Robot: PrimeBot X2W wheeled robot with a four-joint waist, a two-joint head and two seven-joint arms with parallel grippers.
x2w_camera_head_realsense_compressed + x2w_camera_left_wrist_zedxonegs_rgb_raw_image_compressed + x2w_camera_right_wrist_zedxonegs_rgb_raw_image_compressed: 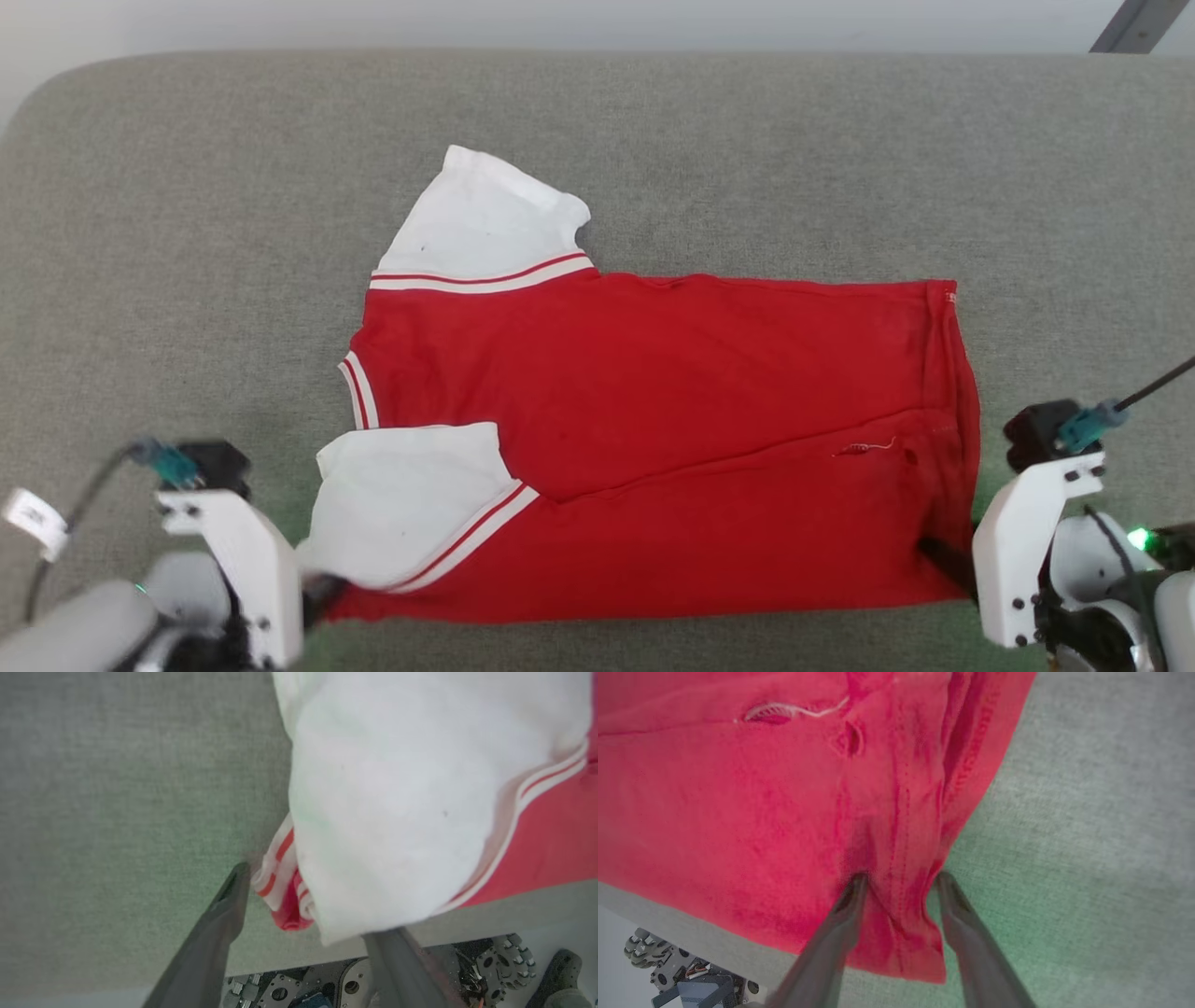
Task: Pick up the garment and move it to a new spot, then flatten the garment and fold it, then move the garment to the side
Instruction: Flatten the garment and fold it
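Observation:
The garment lies on the grey padded table, red body folded lengthwise, one white sleeve at the back and one folded over at the front left. My left gripper is at its front left corner. In the left wrist view its jaws stand wide open astride the striped collar edge, one finger hidden under the white sleeve. My right gripper is at the front right hem corner, open, with the red hem lying loose between its fingertips.
The table's front edge runs just below the garment. Beyond it the wrist views show the robot's base and wheels. Grey surface extends to the left, right and back of the garment.

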